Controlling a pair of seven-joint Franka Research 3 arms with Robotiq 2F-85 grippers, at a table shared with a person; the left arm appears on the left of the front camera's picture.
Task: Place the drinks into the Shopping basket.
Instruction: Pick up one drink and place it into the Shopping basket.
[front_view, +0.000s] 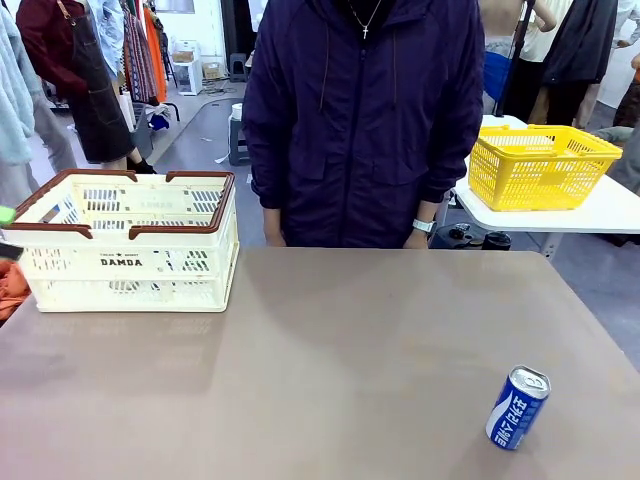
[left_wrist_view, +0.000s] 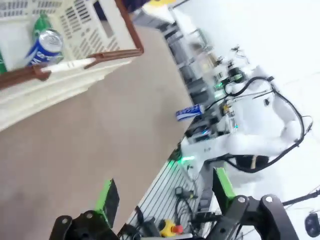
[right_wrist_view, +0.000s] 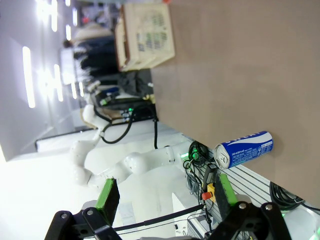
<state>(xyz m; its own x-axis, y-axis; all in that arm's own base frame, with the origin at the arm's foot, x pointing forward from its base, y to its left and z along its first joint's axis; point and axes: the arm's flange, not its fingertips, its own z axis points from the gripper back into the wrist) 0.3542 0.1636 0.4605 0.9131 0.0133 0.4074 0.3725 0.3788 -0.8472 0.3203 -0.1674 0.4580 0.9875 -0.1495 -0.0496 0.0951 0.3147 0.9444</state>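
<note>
Blue can (front_view: 518, 406) near table (front_view: 330, 360) edge

Left gripper (left_wrist_view: 165, 197): jaws wide apart, the pads bare; its green-padded fingers (left_wrist_view: 107, 199) rise at either side of its wrist view's bottom edge.
Left wrist: rolled well over, so its view sits on a slant.
Left arm (right_wrist_view: 125, 162): seen from the right wrist camera, white links bent at a joint, with a black cable looping beside it.
Right gripper (right_wrist_view: 166, 194): jaws wide apart too, with black knuckles low in its own view and green pads bare.
Right wrist: turned roughly a quarter-turn.
Right arm (left_wrist_view: 255, 137): seen from the left wrist camera, white links folded and black cables draped round them.
</note>
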